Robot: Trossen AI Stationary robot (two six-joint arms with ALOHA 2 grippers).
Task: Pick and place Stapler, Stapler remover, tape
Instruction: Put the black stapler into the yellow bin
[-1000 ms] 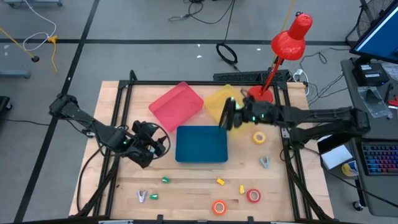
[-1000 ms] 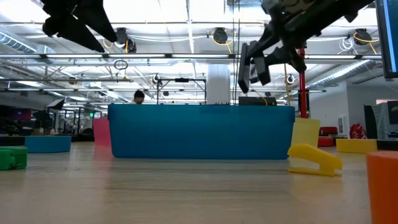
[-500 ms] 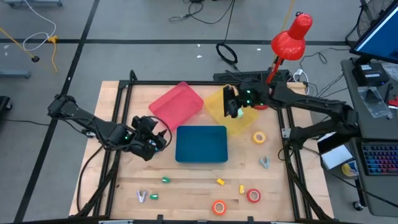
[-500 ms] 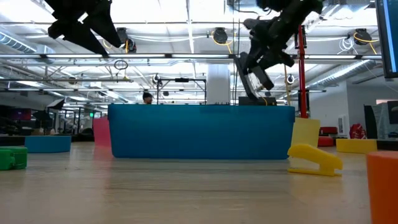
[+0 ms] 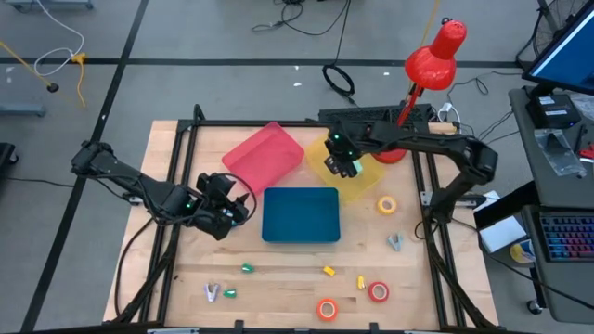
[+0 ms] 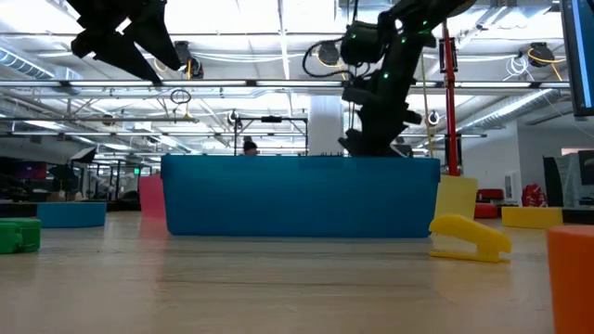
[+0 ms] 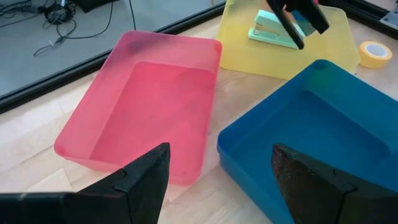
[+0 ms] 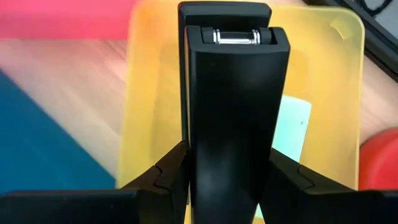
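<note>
My right gripper [image 5: 339, 165] [image 8: 230, 177] is over the yellow bin [image 5: 360, 183] [image 8: 333, 56], shut on a black stapler [image 8: 233, 93]. A mint-green stapler [image 7: 270, 31] [image 8: 293, 124] lies flat in that bin. My left gripper [image 5: 223, 211] [image 7: 217, 186] hangs open above the table, left of the blue bin [image 5: 300, 215]. Three tape rolls lie flat on the wood: a yellow one [image 5: 386, 204], a red one [image 5: 378, 291] and an orange one [image 5: 327, 309]. Staple removers [image 5: 396, 242] [image 5: 213, 293] lie near the front. My right gripper pinches the black stapler between its two fingers, one on each long side [image 8: 202, 158]. The stapler's length runs forward along the fingers, and its pinned end [image 8: 233, 37] points away from the wrist. The stapler is over the yellow bin; whether it touches the bin I cannot tell.
A pink bin [image 5: 263, 156] stands left of the yellow one, and a red desk lamp [image 5: 429, 65] stands at the far right corner. Small yellow [image 5: 328, 271] and green [image 5: 248, 268] bits lie near the front edge. A black frame rims the table.
My right gripper has carried the black stapler from over the blue bin's far right corner toward the far edge. It has turned about and come down over the yellow bin. The right arm has swung toward the far edge. My left gripper has shifted slightly.
</note>
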